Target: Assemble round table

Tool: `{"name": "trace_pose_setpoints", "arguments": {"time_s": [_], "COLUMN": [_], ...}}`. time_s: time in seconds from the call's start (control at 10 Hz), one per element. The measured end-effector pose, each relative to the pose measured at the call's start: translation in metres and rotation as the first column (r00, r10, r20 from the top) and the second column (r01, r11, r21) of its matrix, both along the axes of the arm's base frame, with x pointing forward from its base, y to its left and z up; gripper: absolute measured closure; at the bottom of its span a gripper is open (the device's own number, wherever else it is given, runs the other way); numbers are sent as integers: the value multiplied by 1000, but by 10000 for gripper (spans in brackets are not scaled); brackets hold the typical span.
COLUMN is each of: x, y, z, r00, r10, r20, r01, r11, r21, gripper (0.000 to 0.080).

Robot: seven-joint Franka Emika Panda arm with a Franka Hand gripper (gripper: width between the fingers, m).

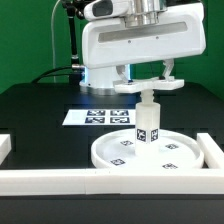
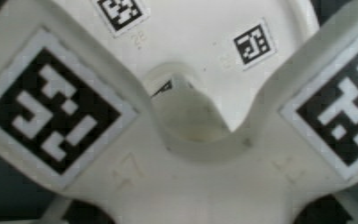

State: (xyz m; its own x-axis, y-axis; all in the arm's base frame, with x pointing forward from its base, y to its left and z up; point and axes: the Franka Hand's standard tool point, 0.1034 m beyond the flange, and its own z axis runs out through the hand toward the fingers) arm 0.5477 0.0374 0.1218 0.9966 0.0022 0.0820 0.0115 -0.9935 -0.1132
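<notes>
**Base held over the upright leg**

Read the exterior view as a clock face centred on the round disc. The disc lies flat on the black table, just inside the corner made by the white border rails, which run along its 6 o'clock and 3 o'clock sides. The short leg stands upright near the disc's centre, tags facing you.

Directly at 12 o'clock above the leg you have the gripper, its fingers pinched on the middle of the cross-shaped base. The base's arms spread out level toward 9 and 3 o'clock, and its underside is above the leg's top, with the stem showing between them.

The marker board lies flat at about 10 o'clock, beyond the disc and apart from it.

In the wrist view the base fills the picture, with two big tagged arms forming a V; small tags on the disc show between them.
</notes>
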Motion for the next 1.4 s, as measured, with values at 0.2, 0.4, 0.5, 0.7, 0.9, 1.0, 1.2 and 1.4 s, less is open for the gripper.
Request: {"name": "trace_pose_setpoints", "arguments": {"time_s": [0.2, 0.4, 0.5, 0.7, 0.9, 1.0, 1.2, 1.4], "x": [2, 4, 6, 7, 8, 9, 12, 12], "y": [-3, -6, -7, -6, -6, -7, -8, -8], "z": [-1, -6, -10, -16, -17, -18, -17, -17], "r00": [1000, 1000, 1000, 1000, 998, 997, 995, 995], "r10": [8, 22, 29, 31, 56, 81, 95, 95], "r20": [10, 5, 3, -4, 3, 7, 11, 12], "r01": [-8, -22, -29, -31, -56, -81, -95, -95], "r11": [1000, 1000, 1000, 999, 998, 997, 995, 995], "r21": [-4, -7, -9, -11, -15, -17, -19, -19], "gripper": [347, 347, 347, 347, 347, 347, 347, 347]}}
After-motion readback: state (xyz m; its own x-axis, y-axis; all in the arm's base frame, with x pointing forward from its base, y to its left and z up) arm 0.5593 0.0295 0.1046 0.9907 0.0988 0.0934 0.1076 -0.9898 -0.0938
